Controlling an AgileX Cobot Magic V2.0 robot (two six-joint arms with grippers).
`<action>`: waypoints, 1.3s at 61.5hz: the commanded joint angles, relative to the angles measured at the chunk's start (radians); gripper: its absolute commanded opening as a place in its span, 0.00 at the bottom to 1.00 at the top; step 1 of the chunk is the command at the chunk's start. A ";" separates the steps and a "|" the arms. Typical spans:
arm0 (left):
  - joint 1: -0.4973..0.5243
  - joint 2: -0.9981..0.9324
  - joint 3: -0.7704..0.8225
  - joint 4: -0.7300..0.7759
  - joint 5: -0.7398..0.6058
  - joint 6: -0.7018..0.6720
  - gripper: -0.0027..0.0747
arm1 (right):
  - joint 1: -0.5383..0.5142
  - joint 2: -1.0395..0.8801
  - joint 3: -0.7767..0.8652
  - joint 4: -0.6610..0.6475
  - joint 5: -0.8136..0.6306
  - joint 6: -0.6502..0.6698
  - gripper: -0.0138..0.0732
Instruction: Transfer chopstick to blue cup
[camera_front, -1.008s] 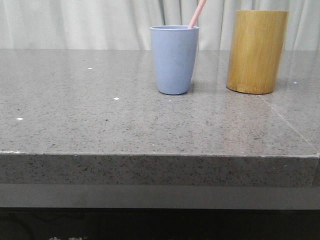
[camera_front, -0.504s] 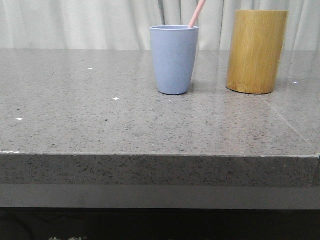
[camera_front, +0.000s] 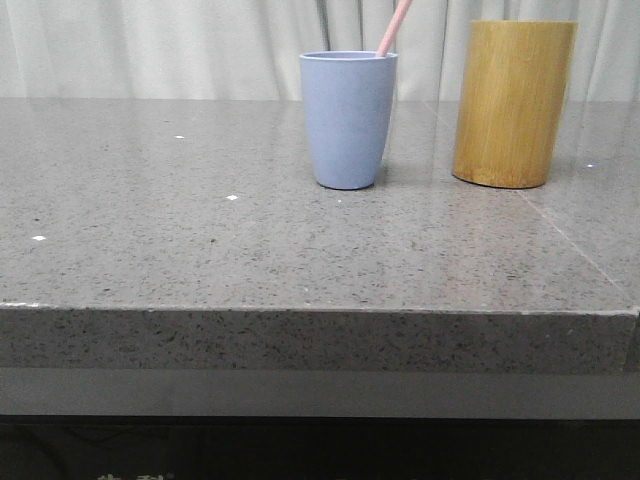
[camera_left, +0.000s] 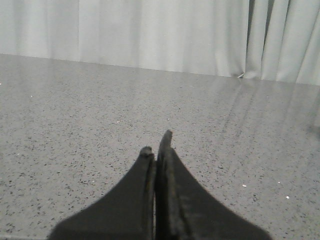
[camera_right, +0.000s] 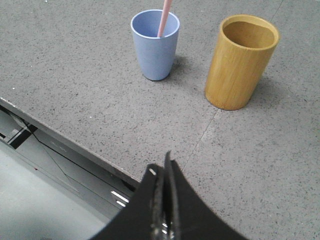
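Chopstick (camera_front: 393, 28) placement is already seen as finished: the pale pink stick stands inside the blue cup (camera_front: 347, 120), its lower end hidden by the cup wall and its upper part leaning up and to the right over the rim, toward the bamboo holder (camera_front: 513, 103). The long axis is thus tilted off the vertical rather than upright. In the right wrist view the same stick (camera_right: 165, 17) is shown rising out of the cup (camera_right: 154, 45), with the holder (camera_right: 240, 62) standing just beside it and seen to be empty.

From the right gripper (camera_right: 162, 172) the cup and stick lie well ahead across the grey stone table (camera_front: 200, 250), the gripper being held back above the table's near edge. The left gripper (camera_left: 157, 150) is held low over bare table, with no cup before it, so the right arm is judged the nearer of the two. Both grippers are seen with fingers pressed together and nothing between them.

By count, one chopstick, one blue cup, one bamboo holder and two grippers are shown. The transfer is judged complete, and no further grasp appears to be called for; only a retreat of the arms is thought to remain.
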 joint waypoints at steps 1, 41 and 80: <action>-0.014 -0.025 0.013 0.001 -0.084 -0.014 0.01 | -0.004 0.002 -0.021 -0.001 -0.073 -0.003 0.08; -0.014 -0.025 0.013 0.001 -0.084 -0.014 0.01 | -0.004 0.002 -0.021 -0.001 -0.073 -0.003 0.08; -0.014 -0.025 0.013 0.001 -0.084 -0.014 0.01 | -0.231 -0.283 0.446 -0.031 -0.627 -0.003 0.08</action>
